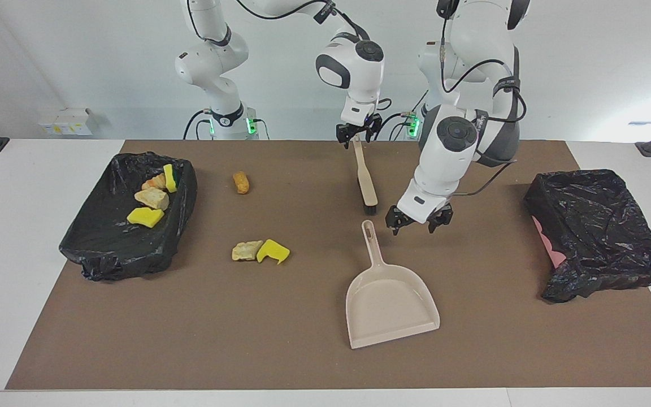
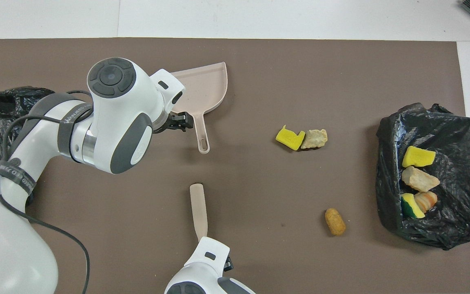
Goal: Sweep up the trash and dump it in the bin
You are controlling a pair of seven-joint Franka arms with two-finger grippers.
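The brown-covered counter (image 1: 303, 339) carried two black bag-lined bins; the one (image 1: 127, 226) at the right arm's end held four trash scraps (image 1: 150, 199). Three more (image 1: 260, 251) lay on the counter near the beige plastic dustpan (image 1: 390, 305). The left tool (image 1: 419, 221) hung beside the dustpan's handle, fingers apart. The right tool (image 1: 357, 133) was at the beige-handled brush's (image 1: 365, 181) tip; I cannot tell its grip.
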